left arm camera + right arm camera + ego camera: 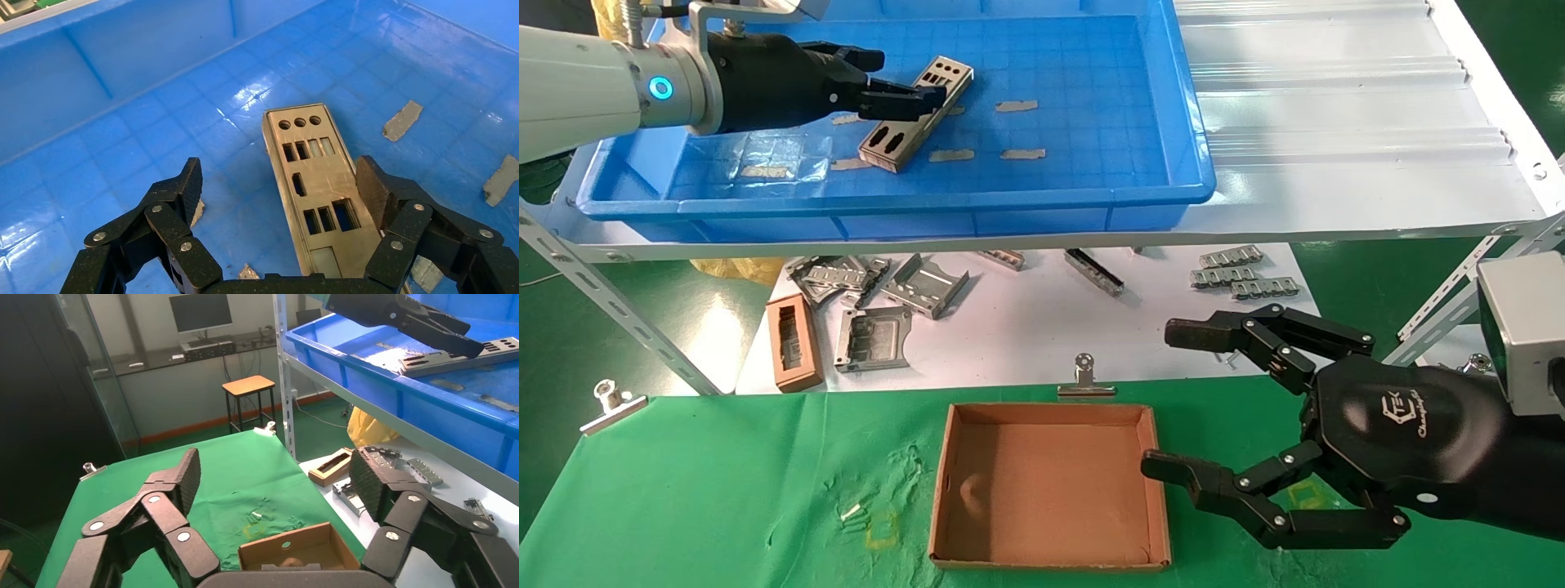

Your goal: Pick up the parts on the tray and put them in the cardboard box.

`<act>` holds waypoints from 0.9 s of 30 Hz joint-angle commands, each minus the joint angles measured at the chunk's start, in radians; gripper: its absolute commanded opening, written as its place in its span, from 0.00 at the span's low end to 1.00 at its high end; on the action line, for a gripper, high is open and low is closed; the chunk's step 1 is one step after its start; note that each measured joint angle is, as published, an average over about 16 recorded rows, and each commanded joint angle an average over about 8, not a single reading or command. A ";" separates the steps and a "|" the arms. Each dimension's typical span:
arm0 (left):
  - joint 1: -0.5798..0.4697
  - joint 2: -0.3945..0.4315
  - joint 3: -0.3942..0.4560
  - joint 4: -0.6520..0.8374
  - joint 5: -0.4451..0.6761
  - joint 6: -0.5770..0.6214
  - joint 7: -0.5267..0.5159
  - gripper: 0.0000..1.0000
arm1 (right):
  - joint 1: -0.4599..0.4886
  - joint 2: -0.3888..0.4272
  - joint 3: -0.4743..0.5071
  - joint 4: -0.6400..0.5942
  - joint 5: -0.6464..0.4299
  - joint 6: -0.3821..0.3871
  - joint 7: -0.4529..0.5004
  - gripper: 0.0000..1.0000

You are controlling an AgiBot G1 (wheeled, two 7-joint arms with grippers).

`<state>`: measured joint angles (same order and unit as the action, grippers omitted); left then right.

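Note:
One silver metal plate (896, 137) with punched cutouts lies diagonally on the floor of the blue tray (1156, 122). My left gripper (907, 79) is open and low over the plate. In the left wrist view its fingers (190, 184) straddle the plate (312, 177), one on each side; the right-hand pad is close to the plate's edge and the other stands well clear. The empty cardboard box (1042, 490) sits on the green cloth at the front. My right gripper (1164, 400) is open and empty just right of the box, which also shows in the right wrist view (294, 551).
Grey tape scraps (1017, 106) are stuck to the tray floor. On the white surface below the shelf lie bent grey brackets (870, 335) and a small brown block (793, 341). Binder clips (1084, 380) hold the green cloth. A slanted shelf strut (617, 310) stands at the left.

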<state>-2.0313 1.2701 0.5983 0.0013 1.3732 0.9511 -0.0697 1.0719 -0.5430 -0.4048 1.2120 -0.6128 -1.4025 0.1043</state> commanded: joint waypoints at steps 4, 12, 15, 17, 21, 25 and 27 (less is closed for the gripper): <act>0.004 -0.001 -0.002 -0.003 -0.003 0.005 0.004 1.00 | 0.000 0.000 0.000 0.000 0.000 0.000 0.000 1.00; 0.007 -0.003 -0.006 -0.009 -0.008 0.023 0.016 0.95 | 0.000 0.000 0.000 0.000 0.000 0.000 0.000 1.00; 0.007 -0.003 -0.006 -0.009 -0.009 0.028 0.017 0.62 | 0.000 0.000 0.000 0.000 0.000 0.000 0.000 1.00; 0.007 -0.002 -0.006 -0.008 -0.008 0.030 0.018 0.37 | 0.000 0.000 0.000 0.000 0.000 0.000 0.000 1.00; 0.007 -0.001 -0.005 -0.006 -0.007 0.032 0.018 0.00 | 0.000 0.000 0.000 0.000 0.000 0.000 0.000 1.00; 0.006 0.000 -0.004 -0.004 -0.005 0.030 0.017 0.00 | 0.000 0.000 0.000 0.000 0.000 0.000 0.000 1.00; 0.006 0.001 -0.003 -0.003 -0.005 0.029 0.016 0.00 | 0.000 0.000 0.000 0.000 0.000 0.000 0.000 1.00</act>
<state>-2.0247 1.2707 0.5947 -0.0022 1.3680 0.9802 -0.0529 1.0719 -0.5430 -0.4048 1.2120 -0.6128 -1.4025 0.1043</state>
